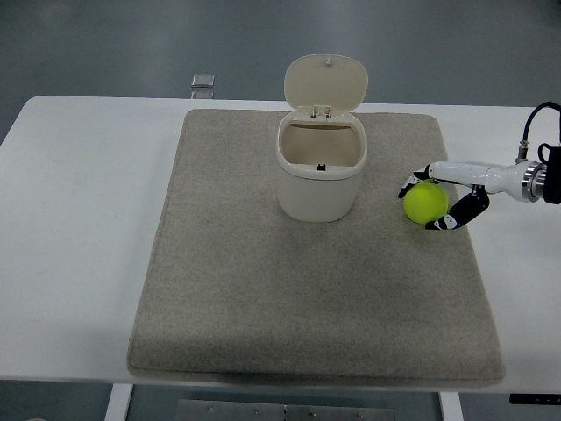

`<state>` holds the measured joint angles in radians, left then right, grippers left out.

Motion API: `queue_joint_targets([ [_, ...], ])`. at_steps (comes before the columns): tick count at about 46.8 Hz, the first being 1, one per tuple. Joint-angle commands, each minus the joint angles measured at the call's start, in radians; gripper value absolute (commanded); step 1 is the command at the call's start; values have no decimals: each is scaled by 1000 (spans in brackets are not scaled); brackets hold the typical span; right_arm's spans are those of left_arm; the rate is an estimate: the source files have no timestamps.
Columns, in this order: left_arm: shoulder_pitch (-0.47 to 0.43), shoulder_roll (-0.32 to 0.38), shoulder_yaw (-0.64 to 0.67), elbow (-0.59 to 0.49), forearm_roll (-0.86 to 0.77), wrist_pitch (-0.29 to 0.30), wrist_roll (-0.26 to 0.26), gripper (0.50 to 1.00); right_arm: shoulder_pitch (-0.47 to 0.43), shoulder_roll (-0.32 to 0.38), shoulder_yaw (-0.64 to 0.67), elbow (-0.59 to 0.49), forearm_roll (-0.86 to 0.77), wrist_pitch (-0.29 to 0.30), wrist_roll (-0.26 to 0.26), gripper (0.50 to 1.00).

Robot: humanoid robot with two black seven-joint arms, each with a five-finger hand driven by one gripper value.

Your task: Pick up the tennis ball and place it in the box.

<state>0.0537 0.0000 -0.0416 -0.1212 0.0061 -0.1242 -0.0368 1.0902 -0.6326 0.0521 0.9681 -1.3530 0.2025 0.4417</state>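
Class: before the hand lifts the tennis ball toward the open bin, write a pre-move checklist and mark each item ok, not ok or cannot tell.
1. Right hand fingers round the tennis ball: ok.
2. Grip firm enough to lift: cannot tell.
3. Bin upright on the mat: ok.
4. Lid tipped back, opening clear: ok.
5. Mat between ball and bin free of things: ok.
6. Left hand out of the way: ok, not in view.

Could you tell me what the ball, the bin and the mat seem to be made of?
Ball: likely felt, matte yellow-green and fuzzy-looking. Bin: probably plastic, smooth cream walls with a hinged lid. Mat: apparently carpet-like fabric, speckled grey-beige with a coarse nap.
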Motion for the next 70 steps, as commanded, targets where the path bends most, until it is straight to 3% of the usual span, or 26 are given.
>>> queue_joint_targets([
  [1, 0, 0, 0, 0, 0, 0, 0, 996, 4, -1, -1, 1, 0, 5, 0, 562],
  [4, 0, 0, 0, 0, 0, 0, 0, 996, 5, -1, -1, 1, 2, 9, 0, 500],
  [19, 0, 0, 0, 0, 0, 0, 0, 996, 16, -3, 15, 8, 15, 18, 2, 500],
  [29, 0, 0, 0, 0, 0, 0, 0, 996, 69, -27, 28, 21, 40, 40, 14, 500],
  [38, 0, 0, 0, 0, 0, 0, 0, 996, 94, -84, 101, 78, 94, 127, 48, 500],
  [49, 0, 0, 0, 0, 0, 0, 0, 996, 137, -93, 121, 165, 219, 147, 49, 500],
  [58, 0, 0, -1, 0, 0, 0, 0, 996, 165, -69, 124, 175, 232, 147, 49, 500],
  [70, 0, 0, 0, 0, 0, 0, 0, 996, 172, 53, 126, 173, 276, 132, 34, 500],
])
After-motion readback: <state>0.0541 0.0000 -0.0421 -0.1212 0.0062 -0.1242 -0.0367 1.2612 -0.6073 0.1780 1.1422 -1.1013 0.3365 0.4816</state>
